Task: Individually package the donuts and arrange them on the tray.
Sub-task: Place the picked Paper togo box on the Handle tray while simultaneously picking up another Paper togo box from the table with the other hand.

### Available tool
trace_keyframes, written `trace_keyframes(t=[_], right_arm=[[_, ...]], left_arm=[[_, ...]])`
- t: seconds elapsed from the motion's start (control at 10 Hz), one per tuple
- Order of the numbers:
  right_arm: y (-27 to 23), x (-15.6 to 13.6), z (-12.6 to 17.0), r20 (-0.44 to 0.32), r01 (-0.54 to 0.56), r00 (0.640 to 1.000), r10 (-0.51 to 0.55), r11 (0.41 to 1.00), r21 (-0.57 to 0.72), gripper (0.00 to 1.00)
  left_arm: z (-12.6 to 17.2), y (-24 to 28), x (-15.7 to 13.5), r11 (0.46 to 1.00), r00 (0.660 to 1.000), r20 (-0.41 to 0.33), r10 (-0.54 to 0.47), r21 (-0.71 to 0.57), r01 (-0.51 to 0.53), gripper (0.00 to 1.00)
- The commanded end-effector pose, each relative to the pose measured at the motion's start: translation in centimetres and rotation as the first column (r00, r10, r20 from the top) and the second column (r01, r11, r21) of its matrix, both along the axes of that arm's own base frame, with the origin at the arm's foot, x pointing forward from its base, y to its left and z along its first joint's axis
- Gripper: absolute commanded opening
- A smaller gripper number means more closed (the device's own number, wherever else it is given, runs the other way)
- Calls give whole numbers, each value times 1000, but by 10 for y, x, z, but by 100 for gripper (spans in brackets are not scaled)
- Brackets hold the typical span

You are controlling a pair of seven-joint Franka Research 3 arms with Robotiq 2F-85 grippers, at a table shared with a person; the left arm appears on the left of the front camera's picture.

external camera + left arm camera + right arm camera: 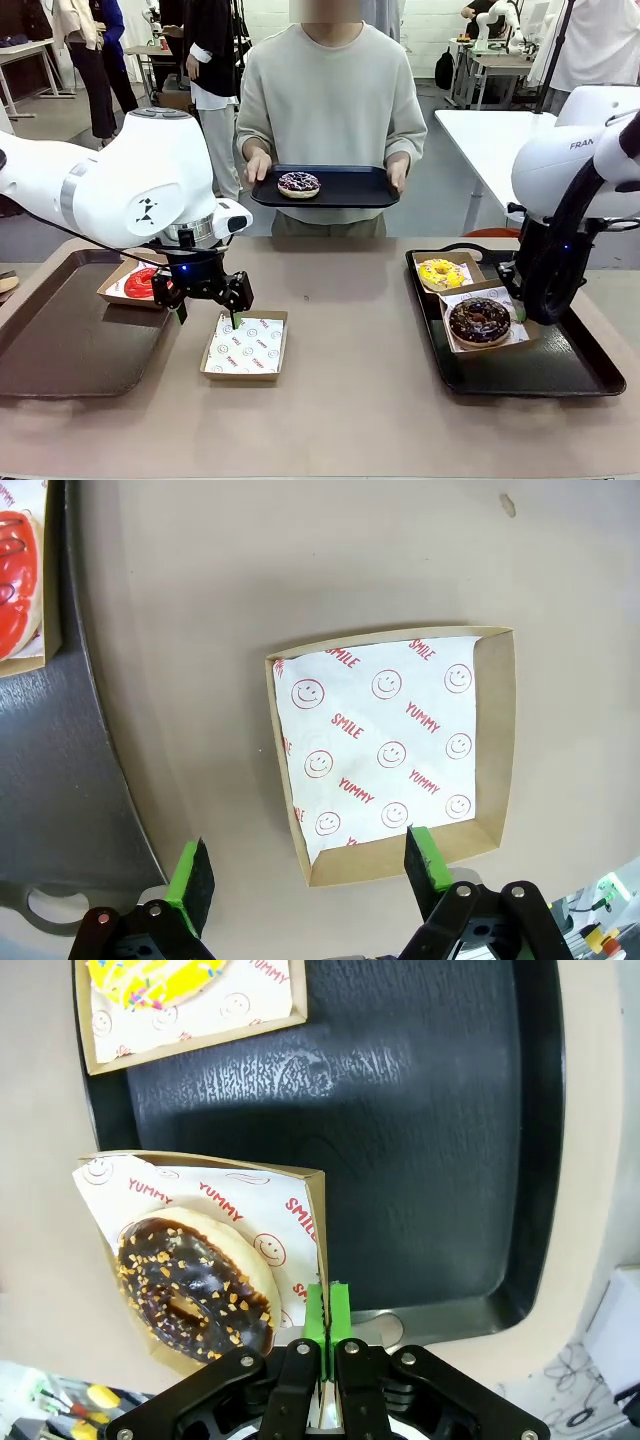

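Note:
My left gripper (210, 314) (310, 880) hangs open over the near-left edge of an empty paper box (245, 346) (395, 748) lined with printed paper. The red donut (141, 283) (14, 570) lies in its own box on the left tray (60, 345). My right gripper (325, 1308) is shut on the wall of the chocolate donut's box (300, 1195), which is held up over the right tray's (560, 370) edge with the chocolate donut (480, 319) (190, 1295) inside. The yellow donut (440, 272) (160, 980) is boxed behind it. A person holds a dark tray (350, 190) carrying the purple donut (298, 184).
Bare brown table runs between the two trays and in front of the empty box. The right tray has open black floor (420, 1140) beside the yellow donut's box. The person stands at the far edge, both hands on the held tray.

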State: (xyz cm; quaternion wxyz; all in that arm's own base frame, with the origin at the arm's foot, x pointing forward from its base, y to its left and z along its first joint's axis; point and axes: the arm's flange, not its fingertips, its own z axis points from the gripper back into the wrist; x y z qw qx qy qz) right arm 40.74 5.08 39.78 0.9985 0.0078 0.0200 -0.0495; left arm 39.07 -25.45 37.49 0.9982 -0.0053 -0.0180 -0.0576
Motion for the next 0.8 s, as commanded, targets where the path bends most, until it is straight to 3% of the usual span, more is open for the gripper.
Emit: trace_keyframes(t=[0.0, 0.3, 0.7], right_arm=[[-5, 0, -6, 37, -7, 999, 6, 999, 33, 2], [-7, 6, -11, 26, -27, 999, 25, 998, 51, 2], [-2, 17, -29, -69, -57, 996, 59, 997, 43, 2]], left_arm=[[-3, -1, 0, 999, 999, 16, 36, 37, -37, 100], [-5, 0, 1, 998, 999, 16, 39, 42, -39, 100], [-9, -1, 6, 998, 999, 1, 44, 45, -44, 100]])
